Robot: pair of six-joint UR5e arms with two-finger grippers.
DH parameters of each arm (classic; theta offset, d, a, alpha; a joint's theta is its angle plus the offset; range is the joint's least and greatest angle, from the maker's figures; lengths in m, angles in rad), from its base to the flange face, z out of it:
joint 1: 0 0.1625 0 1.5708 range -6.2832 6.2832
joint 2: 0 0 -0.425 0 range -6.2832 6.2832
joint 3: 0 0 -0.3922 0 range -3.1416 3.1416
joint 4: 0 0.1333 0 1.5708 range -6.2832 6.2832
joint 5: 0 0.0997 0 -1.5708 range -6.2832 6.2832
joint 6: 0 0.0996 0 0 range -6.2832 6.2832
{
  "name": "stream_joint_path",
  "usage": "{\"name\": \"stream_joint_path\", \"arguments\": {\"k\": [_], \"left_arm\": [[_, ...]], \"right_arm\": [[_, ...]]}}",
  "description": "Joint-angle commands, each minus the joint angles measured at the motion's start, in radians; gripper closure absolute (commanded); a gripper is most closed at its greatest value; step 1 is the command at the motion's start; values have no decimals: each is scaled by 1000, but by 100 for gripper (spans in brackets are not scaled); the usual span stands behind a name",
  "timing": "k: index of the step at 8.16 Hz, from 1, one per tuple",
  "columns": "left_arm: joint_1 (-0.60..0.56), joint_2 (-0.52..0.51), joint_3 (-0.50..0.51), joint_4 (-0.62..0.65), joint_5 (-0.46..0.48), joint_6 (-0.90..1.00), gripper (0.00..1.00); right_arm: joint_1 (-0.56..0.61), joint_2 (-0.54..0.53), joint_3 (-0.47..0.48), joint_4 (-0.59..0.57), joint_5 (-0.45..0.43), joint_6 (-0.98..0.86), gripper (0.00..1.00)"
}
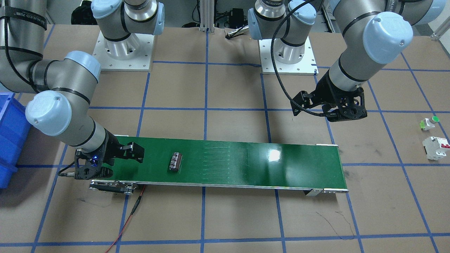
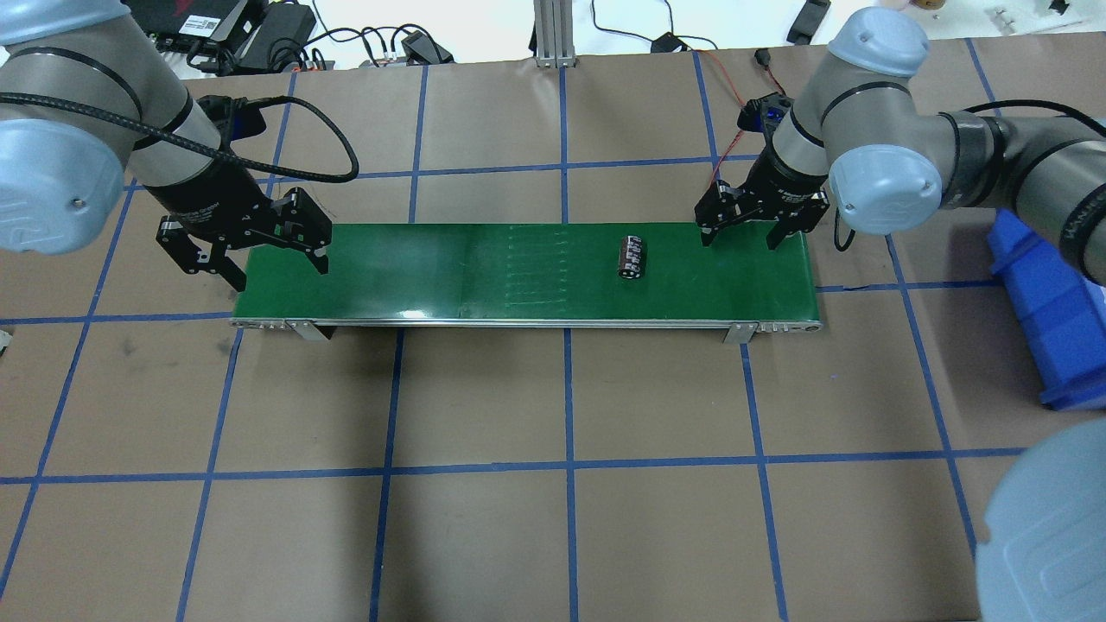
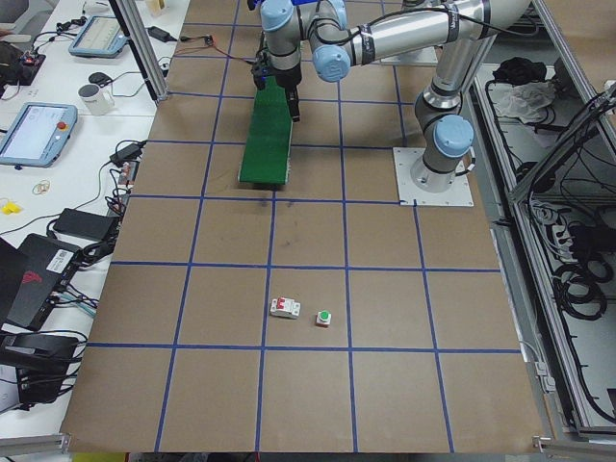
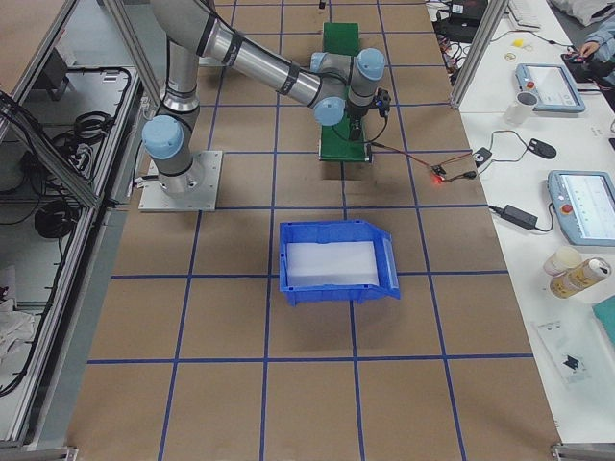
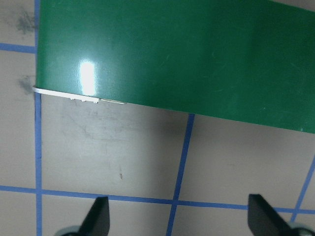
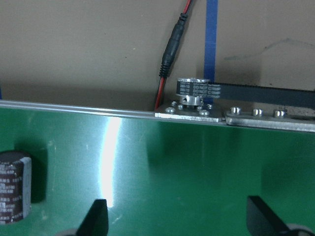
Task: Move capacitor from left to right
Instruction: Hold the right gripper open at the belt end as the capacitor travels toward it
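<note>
The capacitor (image 2: 632, 257), a small dark cylinder with pale markings, lies on its side on the green conveyor belt (image 2: 432, 268), toward the robot's right end. It also shows in the front view (image 1: 175, 162) and at the left edge of the right wrist view (image 6: 12, 187). My right gripper (image 2: 740, 239) is open and empty, low over the belt's right end, a short way from the capacitor. My left gripper (image 2: 279, 269) is open and empty above the table beside the belt's left end. The left wrist view shows its fingertips (image 5: 98, 219) spread over the table beside the belt.
A blue bin (image 2: 1054, 320) stands on the table beyond the belt's right end. A white breaker (image 1: 436, 147) and a green-capped push-button (image 1: 429, 123) lie on the table past the belt's left end. A red-black cable (image 6: 170, 54) runs to the belt's motor end.
</note>
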Motion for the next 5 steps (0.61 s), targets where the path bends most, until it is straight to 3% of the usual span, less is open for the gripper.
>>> {"name": "stream_joint_path", "arguments": {"k": [1, 5], "left_arm": [[-11, 13, 2, -1, -28, 15, 0], [-97, 37, 7, 18, 72, 15, 0]], "right_arm": [[0, 0, 2, 0, 3, 6, 0], [2, 0, 2, 0, 9, 34, 0]]}}
